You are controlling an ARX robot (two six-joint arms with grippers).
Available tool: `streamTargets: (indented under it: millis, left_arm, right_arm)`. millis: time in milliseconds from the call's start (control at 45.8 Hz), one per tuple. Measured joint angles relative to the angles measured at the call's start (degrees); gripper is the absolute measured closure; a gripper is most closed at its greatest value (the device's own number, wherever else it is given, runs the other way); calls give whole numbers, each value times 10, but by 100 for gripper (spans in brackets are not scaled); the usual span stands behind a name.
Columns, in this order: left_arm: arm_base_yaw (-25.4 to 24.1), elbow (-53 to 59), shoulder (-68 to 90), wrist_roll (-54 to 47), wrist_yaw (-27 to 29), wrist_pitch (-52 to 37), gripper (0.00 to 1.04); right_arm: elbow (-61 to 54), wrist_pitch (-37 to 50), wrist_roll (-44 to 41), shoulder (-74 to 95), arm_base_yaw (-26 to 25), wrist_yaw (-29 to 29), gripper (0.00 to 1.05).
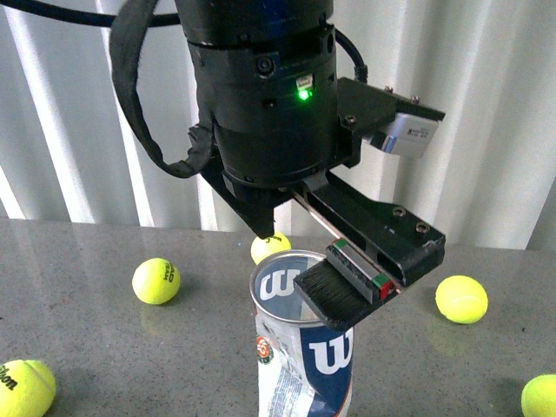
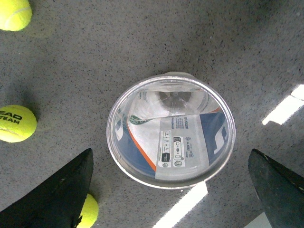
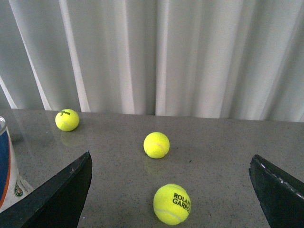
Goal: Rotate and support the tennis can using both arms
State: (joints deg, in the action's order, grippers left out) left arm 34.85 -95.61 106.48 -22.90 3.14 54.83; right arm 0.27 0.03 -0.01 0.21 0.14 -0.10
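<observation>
The tennis can [image 1: 306,356] bears a white "W" logo on its blue label, and a second "W" shows through its clear wall near the rim. In the left wrist view, a tennis ball [image 2: 15,123] at nine o'clock from the can reads "HEAD TEAM". In the right wrist view, the nearest ball [image 3: 172,204] reads "ROLAND GARROS", partly cut off by its curve.

The left arm [image 1: 261,95] hangs steeply downward, its wrist pointing at the bench; the left gripper [image 2: 171,190] is spread wide, fingers [image 2: 57,190] far apart, gripping nothing; the right gripper [image 3: 171,190] is likewise spread, its fingers [image 3: 280,190] level over the bench, holding nothing.
</observation>
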Motion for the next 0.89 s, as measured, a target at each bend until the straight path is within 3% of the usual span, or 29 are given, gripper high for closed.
streamTargets:
  millis: [284,436,567,742,829,895]
  left_arm:
    - [-18,71,-64,78,-51,-63,7]
    - [-34,119,-116,178,-104,-141,7]
    - [-42,178,-180,316,-72,-274,7]
    - [-45,185,-190,372,-70,-283,7]
    - [-39,285,-220,324,96,-485,19]
    - [-45,369,-252,286,183,-629,28]
  right_arm:
    - [0,0,0,0,0,0,7]
    - [0,0,0,0,0,0,7]
    - [0,0,0,0,0,0,7]
    - [0,0,0,0,0,0,7]
    - [0,0,0,0,0,0,7]
    - [0,0,0,0,0,0,7]
